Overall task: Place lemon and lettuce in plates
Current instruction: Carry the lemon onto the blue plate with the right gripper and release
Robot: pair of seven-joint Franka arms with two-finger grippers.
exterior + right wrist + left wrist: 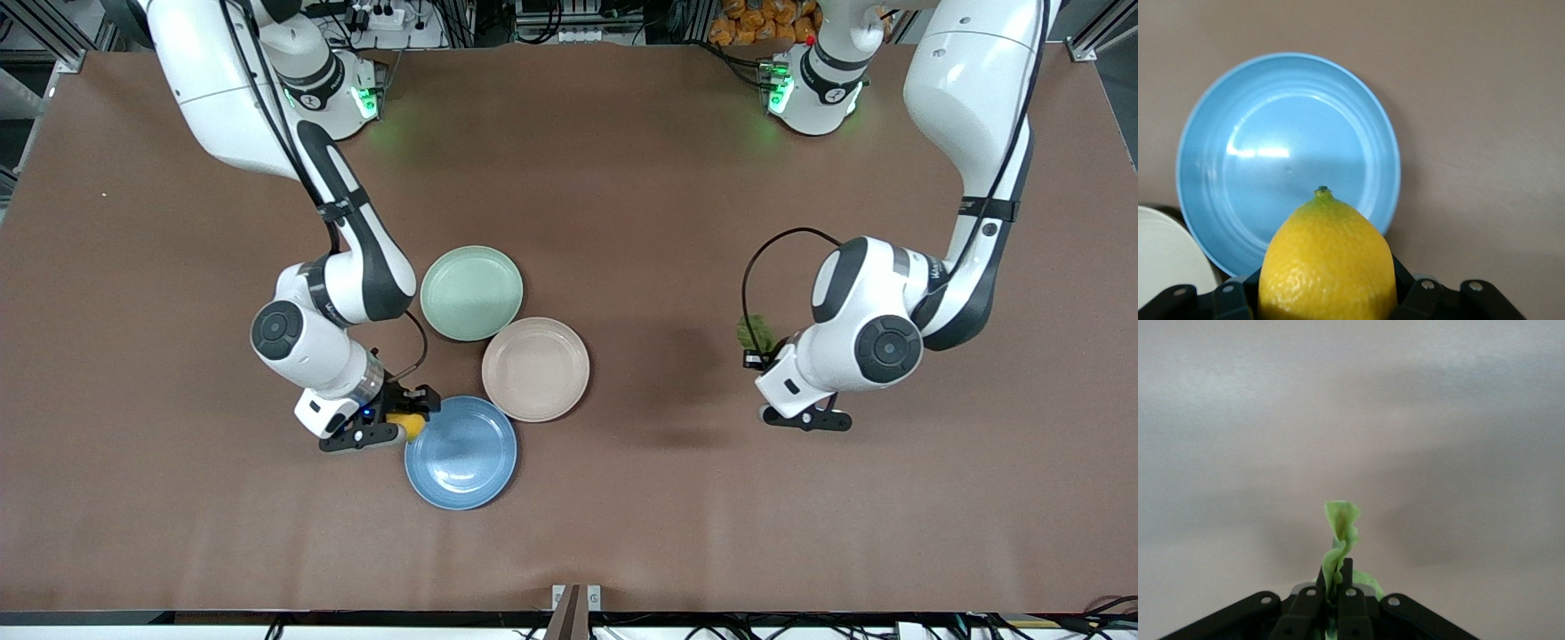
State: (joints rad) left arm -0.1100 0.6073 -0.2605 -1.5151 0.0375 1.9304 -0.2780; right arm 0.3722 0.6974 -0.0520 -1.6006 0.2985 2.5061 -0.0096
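My right gripper (411,423) is shut on the yellow lemon (410,428) and holds it in the air at the rim of the glossy blue plate (471,467). In the right wrist view the lemon (1328,263) fills the jaws, with the blue plate (1258,167) under it. The beige-pink plate (536,369) lies beside the blue one, farther from the front camera. My left gripper (756,348) is shut on the green lettuce leaf (752,332) and holds it over bare table toward the left arm's end. In the left wrist view the leaf (1339,543) stands pinched between the fingers.
A mint green plate (471,292) lies farther from the front camera, touching the beige-pink plate. The beige-pink plate's rim (1165,260) shows at the edge of the right wrist view. Brown table surface (676,498) spreads around.
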